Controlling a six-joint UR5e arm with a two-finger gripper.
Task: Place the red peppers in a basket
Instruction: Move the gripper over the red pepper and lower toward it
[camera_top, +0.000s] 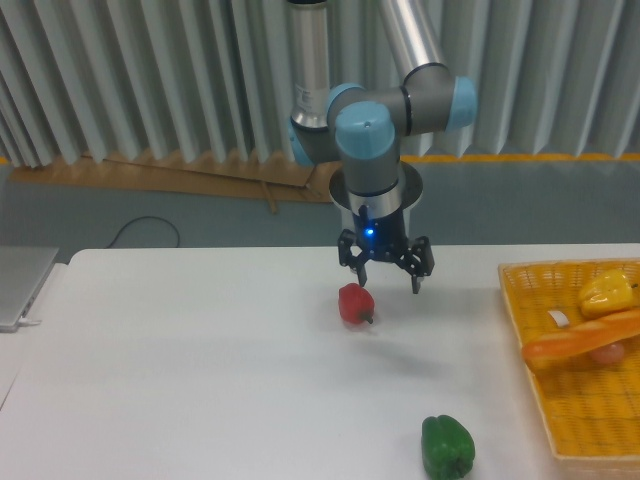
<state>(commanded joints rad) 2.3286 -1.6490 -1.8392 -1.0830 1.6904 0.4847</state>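
A small glossy red pepper (355, 303) lies on the white table near its middle, its dark stem pointing down-right. My gripper (389, 282) hangs open just above and slightly right of it, with nothing between the fingers and one finger close over the pepper's top. The yellow-orange mesh basket (585, 389) sits at the right edge of the table, well away from the pepper.
Inside the basket lie a yellow pepper (607, 292) and a long orange item (580, 342). A green pepper (446, 447) stands on the table near the front. A grey flat object (20, 285) sits at the left edge.
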